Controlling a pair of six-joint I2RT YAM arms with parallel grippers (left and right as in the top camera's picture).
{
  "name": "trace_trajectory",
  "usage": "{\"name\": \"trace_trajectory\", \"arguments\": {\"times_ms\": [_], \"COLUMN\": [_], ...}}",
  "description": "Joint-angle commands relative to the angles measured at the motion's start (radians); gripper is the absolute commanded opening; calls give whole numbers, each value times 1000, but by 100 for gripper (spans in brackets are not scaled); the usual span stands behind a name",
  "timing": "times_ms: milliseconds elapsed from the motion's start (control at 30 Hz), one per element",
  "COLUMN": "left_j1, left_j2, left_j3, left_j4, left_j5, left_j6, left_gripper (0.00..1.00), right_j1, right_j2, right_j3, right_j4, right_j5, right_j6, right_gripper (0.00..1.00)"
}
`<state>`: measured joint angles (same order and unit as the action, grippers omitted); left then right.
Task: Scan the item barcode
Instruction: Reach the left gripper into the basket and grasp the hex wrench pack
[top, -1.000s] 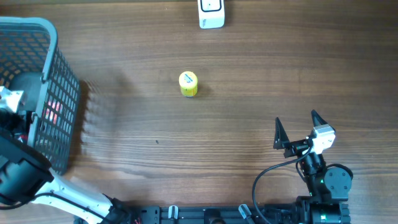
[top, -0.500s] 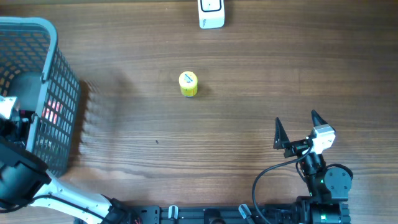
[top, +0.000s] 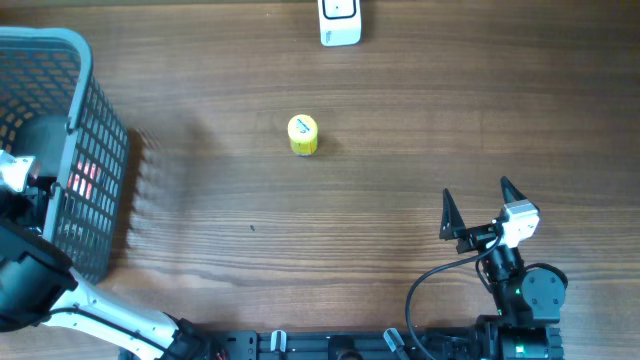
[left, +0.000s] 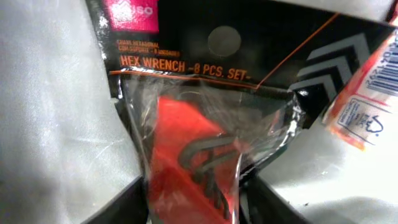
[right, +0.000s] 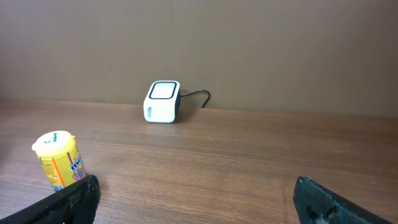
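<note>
- Straddling hex wrench pack with left fingers inside basket; cannot tell whether pinched.
- Spread wide at right fingers, empty, high over surface.

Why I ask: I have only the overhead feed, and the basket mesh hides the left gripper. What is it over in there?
Observer: A carded hex wrench set, with a red holder in a clear blister, fills the left wrist view.
Operator: Are the jaws on it?
Observer: The left gripper has a finger on each side of the blister. I cannot tell whether they pinch it.
Operator: Any barcode showing?
Observer: None on that pack's visible face. A white and orange packet beside it shows what look like printed bars and digits at the picture's right edge.
</note>
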<state>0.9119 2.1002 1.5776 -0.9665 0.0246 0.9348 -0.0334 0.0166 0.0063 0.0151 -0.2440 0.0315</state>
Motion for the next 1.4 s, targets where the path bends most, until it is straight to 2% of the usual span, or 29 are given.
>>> {"name": "trace_trajectory", "arguments": {"times_ms": [0, 133, 233, 333, 800, 1000, 1367], "left_j1": [4, 0, -8, -27, -113, -114, -172], "left_j2": [26, 26, 26, 26, 26, 24, -82], "left_j3": [-8, -8, -8, -8, -8, 9, 102], "left_j4": [9, 10, 10, 11, 29, 55, 62], "left_j5": [26, 50, 50, 50, 49, 50, 51], "left_j6": [0, -1, -1, -5, -9, -57, -90], "left_gripper": [28, 21, 10, 4, 4, 4, 4], "right_j1": [4, 4, 4, 4, 4, 4, 4], "right_j2": [-2, -2, -2, -2, -2, -2, -2], "right_j3": [-1, -1, -1, -1, -1, -1, -1], "right_j4": [6, 6, 6, 6, 6, 6, 6], "right_j5": [-12, -12, -12, -12, -12, -12, -12], "right_j6": [-4, -4, -4, -4, -4, -4, -4], "right_gripper": [100, 100, 100, 100, 100, 100, 100]}}
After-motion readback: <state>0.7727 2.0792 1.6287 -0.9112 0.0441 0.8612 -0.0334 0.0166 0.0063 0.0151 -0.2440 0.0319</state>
